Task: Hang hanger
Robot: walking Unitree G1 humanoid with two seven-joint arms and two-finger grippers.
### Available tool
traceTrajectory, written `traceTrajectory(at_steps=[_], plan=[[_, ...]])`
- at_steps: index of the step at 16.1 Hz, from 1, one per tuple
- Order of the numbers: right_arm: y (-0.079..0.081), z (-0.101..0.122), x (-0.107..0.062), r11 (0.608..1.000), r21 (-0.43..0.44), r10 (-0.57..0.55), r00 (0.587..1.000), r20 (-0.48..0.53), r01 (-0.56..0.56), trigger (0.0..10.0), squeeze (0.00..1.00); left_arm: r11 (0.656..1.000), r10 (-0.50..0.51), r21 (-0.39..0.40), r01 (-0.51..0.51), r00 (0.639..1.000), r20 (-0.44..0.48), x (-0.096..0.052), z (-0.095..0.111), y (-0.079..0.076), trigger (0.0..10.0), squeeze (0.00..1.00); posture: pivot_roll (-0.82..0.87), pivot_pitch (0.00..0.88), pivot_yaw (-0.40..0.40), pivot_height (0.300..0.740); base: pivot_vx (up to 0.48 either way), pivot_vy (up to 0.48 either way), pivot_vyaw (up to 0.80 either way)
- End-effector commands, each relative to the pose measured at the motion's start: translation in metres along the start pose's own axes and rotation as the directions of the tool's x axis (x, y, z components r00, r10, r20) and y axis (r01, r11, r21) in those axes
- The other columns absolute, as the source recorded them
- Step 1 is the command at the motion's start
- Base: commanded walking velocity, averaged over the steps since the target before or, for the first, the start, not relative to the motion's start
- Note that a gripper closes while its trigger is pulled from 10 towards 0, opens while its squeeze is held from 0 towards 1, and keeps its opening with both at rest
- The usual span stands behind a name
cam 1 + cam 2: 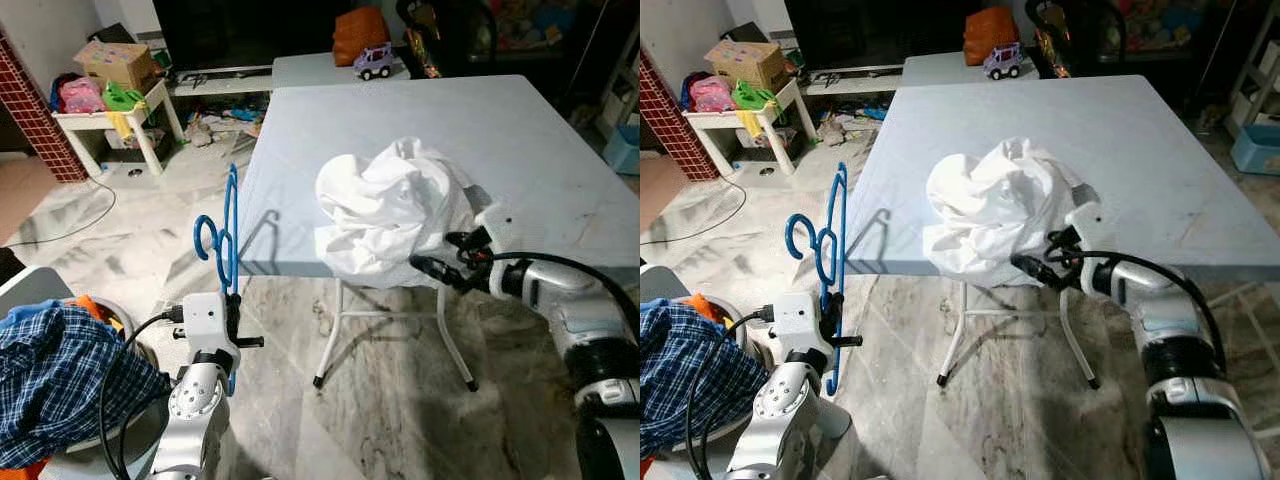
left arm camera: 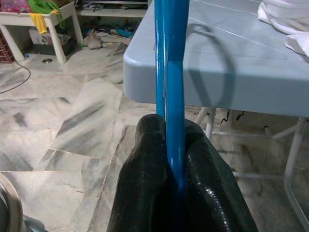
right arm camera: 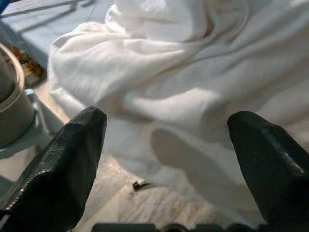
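Grey table (image 1: pixel 520 140) edge, white garment (image 1: pixel 395 205) overhanging, right tool (image 1: pixel 440 258) wide beside it, left tool (image 1: pixel 232 300) gripping blue hanger (image 1: pixel 228 235).

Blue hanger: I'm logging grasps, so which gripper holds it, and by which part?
The left gripper is shut on the blue hanger, clamping it partway along its body, hook upward. The right gripper is open before the white garment, holding nothing.
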State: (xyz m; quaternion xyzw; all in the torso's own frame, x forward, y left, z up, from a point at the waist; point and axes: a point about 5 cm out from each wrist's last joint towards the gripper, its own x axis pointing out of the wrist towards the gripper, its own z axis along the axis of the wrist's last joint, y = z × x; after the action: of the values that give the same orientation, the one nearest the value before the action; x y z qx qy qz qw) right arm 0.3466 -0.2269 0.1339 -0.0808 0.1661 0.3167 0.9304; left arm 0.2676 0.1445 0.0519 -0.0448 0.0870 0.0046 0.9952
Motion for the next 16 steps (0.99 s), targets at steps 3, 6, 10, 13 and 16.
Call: traceTrajectory(at_steps=[3,6,10,13,16], plan=[[0.009,-0.008,-0.001,1.000,-0.011,-0.006,0.999,-0.033,0.006,10.0,1.00,1.000,-0.006,0.007,0.006,1.000,-0.021,-0.001,-0.003,0.003,10.0,0.00,-0.08,0.000,0.104,0.740,0.000,0.000,0.00],[0.023,-0.004,0.017,0.998,-0.019,-0.057,0.998,0.015,0.058,10.0,0.00,1.000,-0.014,0.011,0.014,1.000,-0.018,0.001,-0.002,0.001,10.0,0.00,-0.08,0.000,0.106,0.740,0.000,0.000,0.00],[0.046,-0.007,0.039,0.982,-0.087,-0.164,0.985,0.050,0.168,10.0,0.00,1.000,-0.010,0.011,0.011,1.000,-0.014,0.001,-0.001,0.003,10.0,0.00,-0.07,0.000,0.102,0.740,0.000,0.000,0.00],[0.058,-0.012,0.051,0.958,-0.092,-0.267,0.962,0.055,0.271,10.0,0.00,1.000,-0.009,0.008,0.009,1.000,-0.015,-0.001,-0.002,0.002,10.0,0.00,-0.06,0.000,0.098,0.740,0.000,0.000,0.00],[0.062,-0.012,0.058,0.941,-0.101,-0.318,0.946,0.068,0.324,0.0,0.00,1.000,-0.011,0.003,0.011,1.000,-0.014,0.000,-0.002,0.000,10.0,0.00,-0.07,0.000,0.093,0.740,0.000,0.000,0.00]])
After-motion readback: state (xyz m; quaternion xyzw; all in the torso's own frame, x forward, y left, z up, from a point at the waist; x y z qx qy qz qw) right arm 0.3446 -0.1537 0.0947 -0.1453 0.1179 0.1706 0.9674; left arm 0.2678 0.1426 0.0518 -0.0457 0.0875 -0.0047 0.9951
